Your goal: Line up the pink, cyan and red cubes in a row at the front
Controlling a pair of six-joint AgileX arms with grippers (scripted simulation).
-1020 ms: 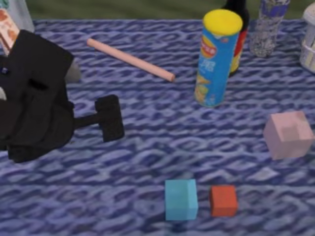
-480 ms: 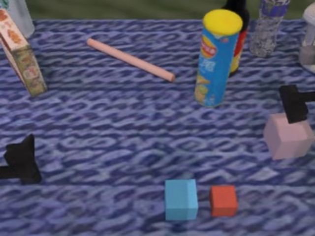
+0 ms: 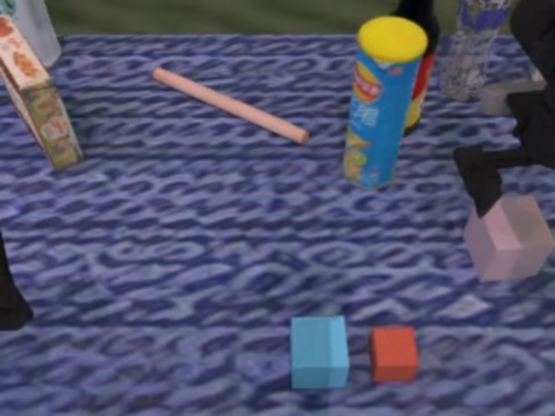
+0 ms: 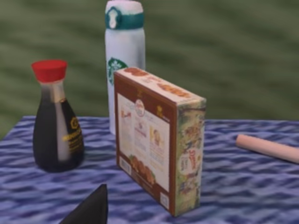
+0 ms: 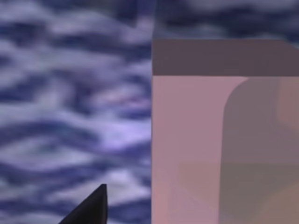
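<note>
Two of my three cubes look settled. The mid-sized matte sky-blue cube (image 3: 319,351) and the small matte orange-red cube (image 3: 394,354) sit side by side near the front edge of the blue-patterned desk (image 3: 199,260), close together but not touching, roughly level with each other. The large pale pink matte cube (image 3: 508,237) is the one left: it stands near the desk's right edge, well back from the other two, so the row is, as I judge it, two thirds made.

My right gripper (image 3: 486,186) hangs just over the pink cube's rear corner. One dark finger shows beside the cube, and in my right wrist view the cube (image 5: 224,135) fills much of the picture's right half. I cannot tell whether my jaws are spread or closed, and nothing shows them gripping the cube. My left arm sits off at the desk's left edge, only a dark tip showing.

As for writing: the tall blue crisp canister with the yellow lid (image 3: 384,104) carries a red and yellow logo I cannot read. The white flask with a teal band (image 4: 124,60) bears a round green emblem; the printed cardboard food box (image 4: 159,140) and the red-capped dark sauce bottle (image 4: 57,121) have print too small to read.
</note>
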